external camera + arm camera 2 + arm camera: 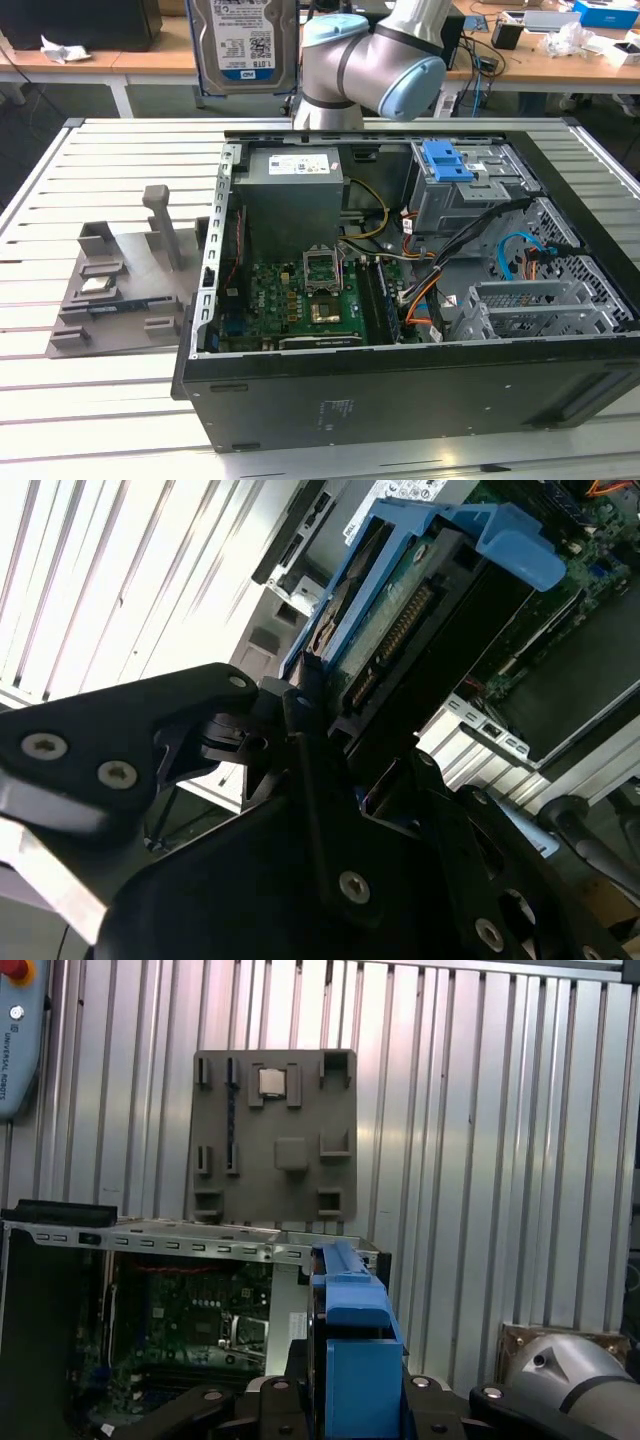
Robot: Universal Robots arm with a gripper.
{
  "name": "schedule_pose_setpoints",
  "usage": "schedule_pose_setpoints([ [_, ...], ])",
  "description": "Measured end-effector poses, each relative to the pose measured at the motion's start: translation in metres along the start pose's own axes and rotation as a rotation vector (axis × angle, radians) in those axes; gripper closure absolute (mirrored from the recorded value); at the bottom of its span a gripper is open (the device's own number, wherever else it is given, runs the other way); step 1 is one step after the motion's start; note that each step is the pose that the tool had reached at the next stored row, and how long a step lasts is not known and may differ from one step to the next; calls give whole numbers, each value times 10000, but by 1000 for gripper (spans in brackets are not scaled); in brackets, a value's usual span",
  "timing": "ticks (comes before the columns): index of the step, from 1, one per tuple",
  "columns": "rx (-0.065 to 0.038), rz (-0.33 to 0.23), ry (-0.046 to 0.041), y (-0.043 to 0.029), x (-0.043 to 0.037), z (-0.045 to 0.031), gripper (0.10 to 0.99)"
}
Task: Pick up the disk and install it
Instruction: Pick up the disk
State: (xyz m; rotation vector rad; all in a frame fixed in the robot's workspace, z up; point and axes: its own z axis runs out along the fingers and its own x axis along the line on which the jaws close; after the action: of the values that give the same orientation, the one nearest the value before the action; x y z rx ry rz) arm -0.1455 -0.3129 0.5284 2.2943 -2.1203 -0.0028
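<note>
The disk (245, 45), a silver hard drive with a blue-and-white label, hangs upright in the air behind the open computer case (400, 390), at the top of the exterior view. In both wrist views its blue carrier frame (355, 1350) sits between my black fingers. My gripper (360, 725) is shut on the disk, with its connector edge (395, 640) facing back toward my wrist. The arm's grey and blue elbow (385, 60) is beside the disk.
Inside the case are a grey power-supply box (290, 200), the motherboard (320, 295), and a grey drive cage with a blue latch (447, 160). A grey fixture plate (125, 290) lies on the slatted table (60, 400) at the exterior view's left.
</note>
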Motion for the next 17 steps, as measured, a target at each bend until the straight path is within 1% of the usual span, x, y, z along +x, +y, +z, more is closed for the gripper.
schedule_pose_setpoints([
  [3, 0, 2, 0, -100, 7, -1, 718],
  [8, 1, 2, 0, -237, 18, -3, 718],
  [10, 1, 1, -1, -331, 25, -4, 718],
  [15, 0, 2, 0, -467, 36, -6, 718],
  [16, 0, 1, 0, -510, 39, -7, 718],
  [17, 0, 0, 0, -535, 41, -7, 718],
])
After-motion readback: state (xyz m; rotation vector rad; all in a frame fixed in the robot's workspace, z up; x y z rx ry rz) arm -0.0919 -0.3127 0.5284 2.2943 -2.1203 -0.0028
